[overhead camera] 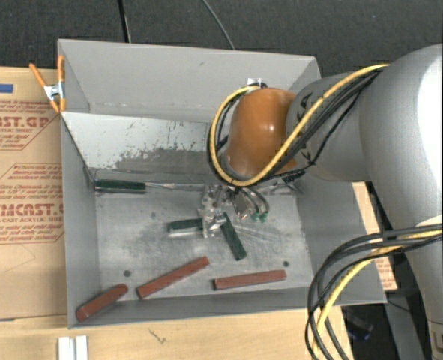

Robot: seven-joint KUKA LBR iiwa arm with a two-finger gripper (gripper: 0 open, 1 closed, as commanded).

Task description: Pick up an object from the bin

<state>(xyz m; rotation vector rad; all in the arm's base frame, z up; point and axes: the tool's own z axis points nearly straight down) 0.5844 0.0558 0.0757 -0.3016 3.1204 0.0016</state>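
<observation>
Grey sheet metal forms the bin [131, 137], and the arm [386, 126] reaches in from its right side, with its orange cover [255, 137] looped by yellow-and-black cables [220, 130]. The gripper [215, 214] is down near the middle of the bin floor. Whether it is spread or pressed together cannot be told from this angle.

Right at its tip lie two things. A short dark green bar [234, 244] slants toward the front right corner, and a small green-and-silver piece [182, 228] lies just to the gripper's left. Which of the two it touches is unclear.

A green-handled tool [120, 187] lies along the back wall toward the left. Near the front edge are three red-brown bars, one in the front left corner [101, 301], one slanted beside it [172, 277] and one toward the front right [249, 280].
</observation>
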